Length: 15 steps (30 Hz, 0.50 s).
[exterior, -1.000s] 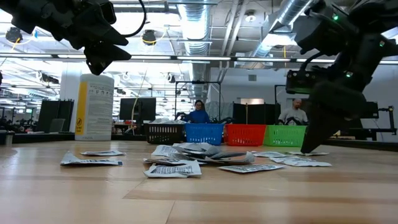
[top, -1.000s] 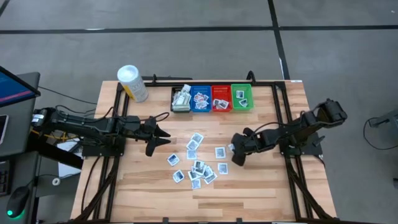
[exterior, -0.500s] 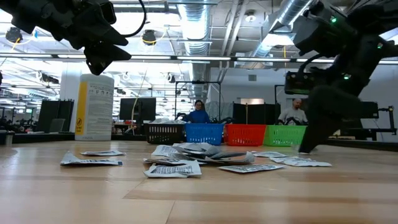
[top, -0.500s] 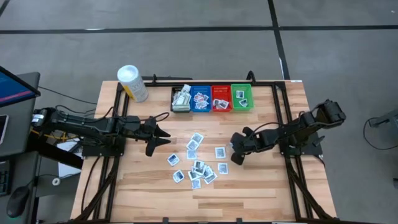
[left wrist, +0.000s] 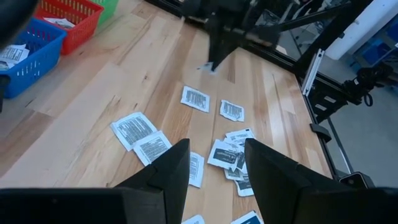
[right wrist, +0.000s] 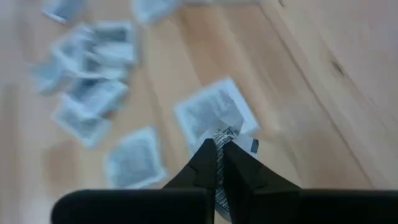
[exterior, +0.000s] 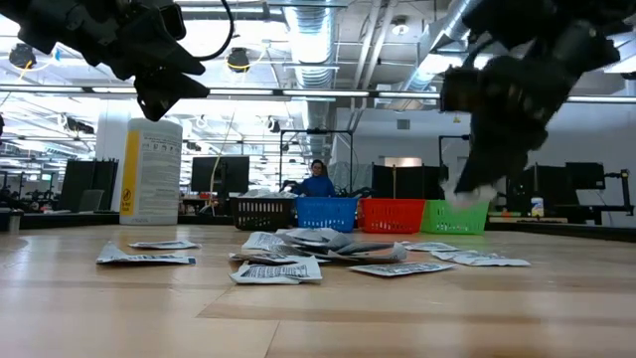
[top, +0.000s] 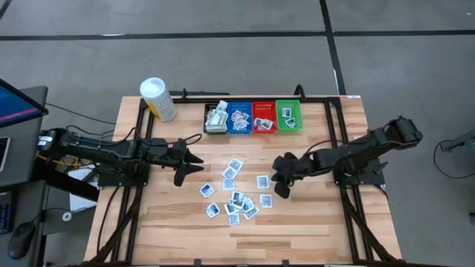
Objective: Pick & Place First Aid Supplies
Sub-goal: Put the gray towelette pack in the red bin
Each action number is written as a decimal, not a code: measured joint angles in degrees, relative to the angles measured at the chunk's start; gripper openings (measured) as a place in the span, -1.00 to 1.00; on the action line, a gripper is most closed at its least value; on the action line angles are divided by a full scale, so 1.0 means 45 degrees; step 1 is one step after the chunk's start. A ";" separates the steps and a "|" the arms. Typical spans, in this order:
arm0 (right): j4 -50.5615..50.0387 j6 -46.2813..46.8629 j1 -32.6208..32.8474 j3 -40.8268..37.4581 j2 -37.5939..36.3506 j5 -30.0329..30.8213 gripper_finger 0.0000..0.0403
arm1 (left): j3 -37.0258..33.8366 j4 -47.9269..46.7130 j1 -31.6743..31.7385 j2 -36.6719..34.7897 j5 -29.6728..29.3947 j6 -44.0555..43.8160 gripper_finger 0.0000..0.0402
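The right claw (right wrist: pixel 219 152), pinched shut on one packet (right wrist: pixel 219 163), apparently hangs above the worktop (top: pixel 312 215), with the bins (top: pixel 254 117) beyond it; the left claw (top: pixel 194 164) waits open.

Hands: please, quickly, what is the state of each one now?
Left hand: open, empty, above the table.
Right hand: closed, holding a packet.
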 joint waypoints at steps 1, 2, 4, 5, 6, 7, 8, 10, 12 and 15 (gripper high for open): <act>0.0226 -0.0090 0.0000 0.0052 -0.0252 -0.0166 -0.96 | 0.0003 0.0023 0.0001 0.0023 -0.0008 0.0000 -0.23; 0.0571 -0.0194 0.0000 0.0110 -0.0546 -0.0360 -0.95 | 0.0003 0.0033 0.0001 0.0050 -0.0033 0.0001 -0.23; 0.1375 -0.0453 0.0000 0.0113 -0.1174 -0.0846 -0.93 | -0.0007 0.0003 -0.0004 0.0065 -0.0048 0.0019 -0.23; 0.1891 -0.0574 0.0000 0.0113 -0.1441 -0.1132 -0.93 | -0.0002 0.0037 -0.0004 0.0081 -0.0050 0.0028 -0.23; 0.2414 -0.0698 -0.0006 0.0113 -0.1717 -0.1457 -0.94 | -0.0002 0.0020 -0.0004 0.0091 -0.0050 0.0027 -0.23; 0.3040 -0.0858 -0.0030 0.0113 -0.1994 -0.1780 -0.95 | -0.0002 0.0007 -0.0004 0.0092 -0.0050 0.0029 -0.23; 0.3809 -0.1018 -0.0030 0.0119 -0.2266 -0.2071 -0.96 | -0.0002 0.0015 -0.0004 0.0092 -0.0050 0.0032 -0.23; 0.5256 -0.1301 -0.0029 0.0138 -0.2777 -0.2695 -0.98 | -0.0002 0.0017 -0.0004 0.0092 -0.0061 0.0034 -0.23; 0.6838 -0.1648 -0.0029 0.0138 -0.3162 -0.3432 -0.97 | -0.0002 0.0022 -0.0004 0.0092 -0.0139 0.0035 -0.23; 0.8864 -0.1777 -0.0029 0.0142 -0.3616 -0.4436 -0.95 | -0.0002 0.0022 -0.0004 0.0092 -0.0193 0.0039 -0.23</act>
